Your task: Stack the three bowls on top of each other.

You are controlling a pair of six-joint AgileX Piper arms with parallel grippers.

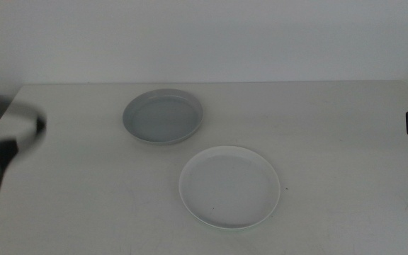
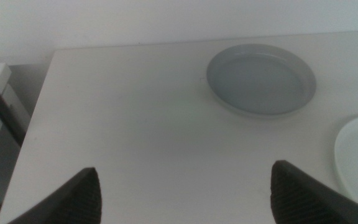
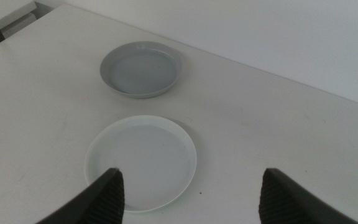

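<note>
Bowls on the white table [image 1: 62, 212]: I see only two, a grey bowl [image 1: 163, 116] farther back and a white bowl [image 1: 229, 186] nearer, close but not touching. No green bowl shows. My left gripper [image 2: 185, 190] and right gripper [image 3: 188, 196] both hang spread and empty. The white bowl lies just ahead of the right gripper, so that arm looks nearer.

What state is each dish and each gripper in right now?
Grey bowl: upright on the table, empty, unstacked.
White bowl: upright, empty, apart from the grey one, nearer the camera.
Third bowl: not in view.
Left gripper: open, holding nothing, moving at the table's left side.
Right gripper: open, holding nothing, above the table near the white bowl.
</note>
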